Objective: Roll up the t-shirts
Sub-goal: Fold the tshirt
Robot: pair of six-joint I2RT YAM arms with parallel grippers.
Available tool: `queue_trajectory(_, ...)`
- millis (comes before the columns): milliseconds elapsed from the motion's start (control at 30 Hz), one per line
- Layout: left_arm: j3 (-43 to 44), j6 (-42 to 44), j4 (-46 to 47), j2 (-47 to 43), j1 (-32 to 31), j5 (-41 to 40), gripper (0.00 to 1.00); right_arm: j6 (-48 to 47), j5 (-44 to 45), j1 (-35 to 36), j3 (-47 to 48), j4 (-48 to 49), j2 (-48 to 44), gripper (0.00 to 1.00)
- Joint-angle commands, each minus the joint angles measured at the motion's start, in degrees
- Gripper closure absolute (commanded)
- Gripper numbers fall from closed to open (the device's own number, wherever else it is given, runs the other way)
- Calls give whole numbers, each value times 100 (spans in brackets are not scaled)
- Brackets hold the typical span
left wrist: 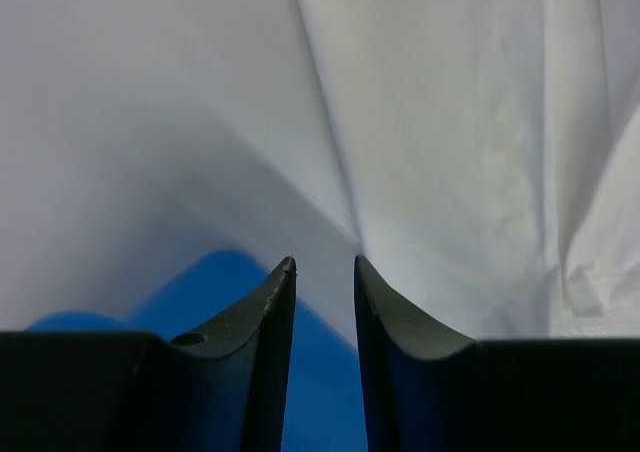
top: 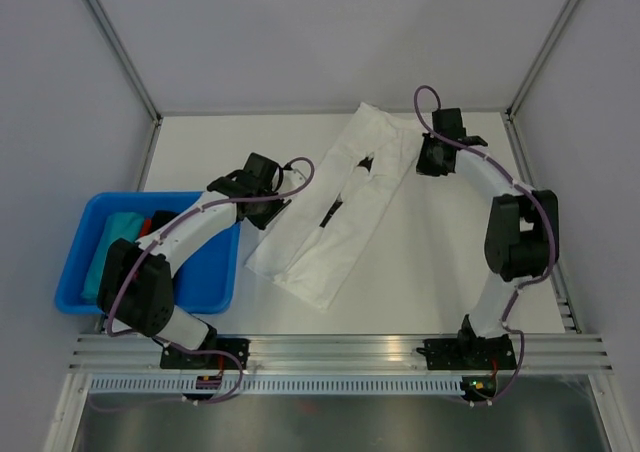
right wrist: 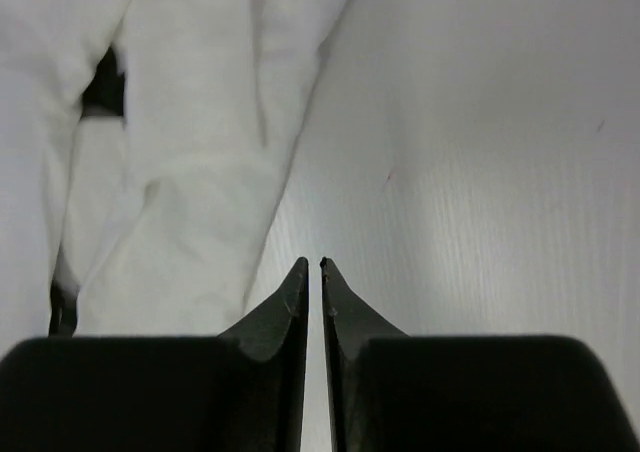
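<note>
From above, you have the white t-shirt (top: pixel 335 217) lying flat and folded into a long strip across the middle of the bench (top: pixel 450 272), running from 1 o'clock down to 7 o'clock. Your left end effector (top: pixel 275 210) sits at the strip's 9 o'clock edge; the right end effector (top: pixel 432 157) sits at its 2 o'clock corner. The blue bin (top: pixel 70 272) crowds the left arm at 8 o'clock, with a teal roll (top: pixel 108 247) and a red roll (top: pixel 158 220) inside

On your left wrist, the left end effector (left wrist: pixel 324 264) is spread, pinching nothing; white t-shirt (left wrist: pixel 450 152) at 1 o'clock, blue bin (left wrist: pixel 220 282) just below

On your right wrist, the right end effector (right wrist: pixel 315 264) is parted by a sliver, empty; white t-shirt (right wrist: pixel 190 172) at 10 o'clock, bare bench (right wrist: pixel 480 152) at 2 o'clock
</note>
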Motion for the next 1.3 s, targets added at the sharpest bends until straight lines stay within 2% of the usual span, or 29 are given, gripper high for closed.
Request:
queue_trajectory(0, -248, -200, -111, -479, 13, 108, 64, -440, 421, 723, -1040, 274, -1481, 85)
queue_trajectory(33, -344, -243, -111, -541, 13, 90, 64, -370, 516, 994, -1573, 300, -1997, 85)
queue_trajectory(133, -477, -340, -111, -822, 13, 98, 64, 137, 535, 1418, -2341, 397, -2834, 84)
queue_trajectory(233, -714, -393, -102, -1208, 13, 108, 64, 657, 526, 2120, -3080, 344, -3214, 81)
queue_trajectory(267, -836, -402, -102, -1305, 13, 99, 64, 964, 544, 2601, -3317, 309, -3233, 80)
queue_trajectory(333, -978, -428, -102, -1621, 13, 133, 64, 1264, 719, 3130, -3459, 169, -3181, 78)
queue_trajectory(367, -1091, -446, -111, -1719, 22, 203, 64, 1605, 980, 3681, -3538, 108, -3137, 77)
queue_trajectory(467, -1233, -489, -102, -1973, 22, 239, 64, 1906, 1228, 4623, -3451, -41, -2838, 76)
queue_trajectory(667, -1259, -481, -111, -2159, 22, 230, 64, 2311, 1756, 5724, -3012, -253, -2337, 74)
queue_trajectory(800, -1321, -481, -102, -2352, 22, 151, 64, 1847, 1844, 6366, -2582, -218, -1872, 70)
queue_trajectory(933, -1348, -516, -93, -2431, 92, 212, 63, 821, 2160, 7130, -2256, -70, -1396, 65)
queue_trajectory(1167, -1110, -560, -111, -2256, 347, 116, 64, -192, 2020, 7264, -3195, 1660, -1756, 58)
queue_trajectory(1267, -1040, -525, -111, -2186, 382, 125, 63, -535, 2108, 7255, -3293, 1698, -1739, 53)
